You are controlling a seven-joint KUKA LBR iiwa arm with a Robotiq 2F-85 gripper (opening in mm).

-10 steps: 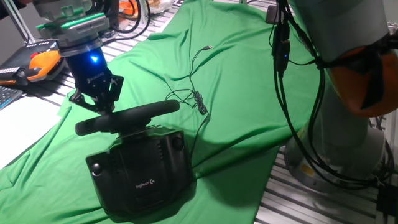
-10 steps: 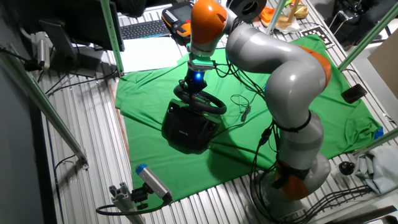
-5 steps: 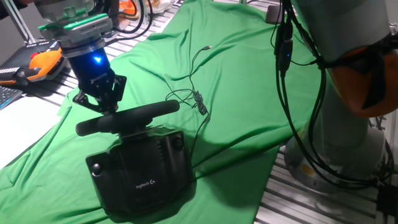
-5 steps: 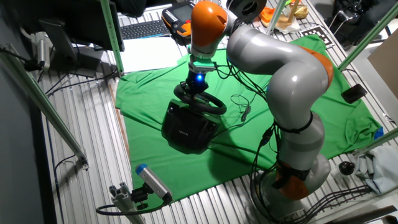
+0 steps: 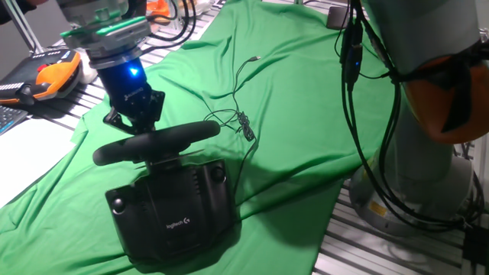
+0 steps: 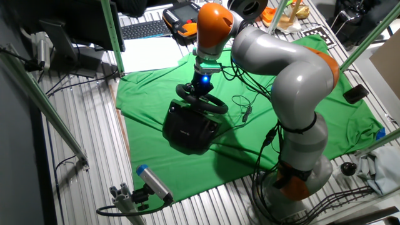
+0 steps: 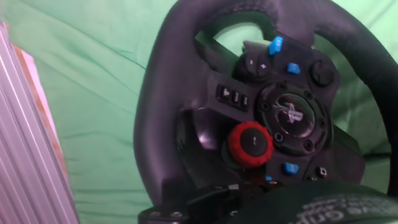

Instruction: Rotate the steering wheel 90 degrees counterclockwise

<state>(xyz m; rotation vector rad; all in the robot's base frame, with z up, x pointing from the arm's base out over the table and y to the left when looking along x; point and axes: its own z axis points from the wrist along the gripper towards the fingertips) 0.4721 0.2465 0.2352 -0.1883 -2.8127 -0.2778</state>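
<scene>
Gripper (image 5: 134, 121) comes first at the upper left of one fixed view, black with a blue light, its tip touching or just above the rim; whether the fingers are apart, shut on nothing or clamped on the rim I cannot tell, as the hand view shows only a blurred dark shape along its bottom edge.

Just below it, left of centre, the steering wheel (image 5: 155, 143) lies nearly edge-on, mounted on its boxy black base (image 5: 172, 211), which sits on the green cloth (image 5: 290, 114). In the hand view the steering wheel (image 7: 186, 93) fills the frame, hub buttons and a red dial at centre right. The rim looks stiff and matte, probably grippy, and should turn only about its hub; the base looks heavy enough to stay put, though the cloth under it could slip. A pinch across the rim's thickness, well out from the hub, seems the best hold.

Right of the wheel, a thin black cable (image 5: 243, 122) trails over the cloth, near the rim's right end. Farther right stands the robot's grey arm (image 5: 428, 92), hung with cables, well apart.
</scene>
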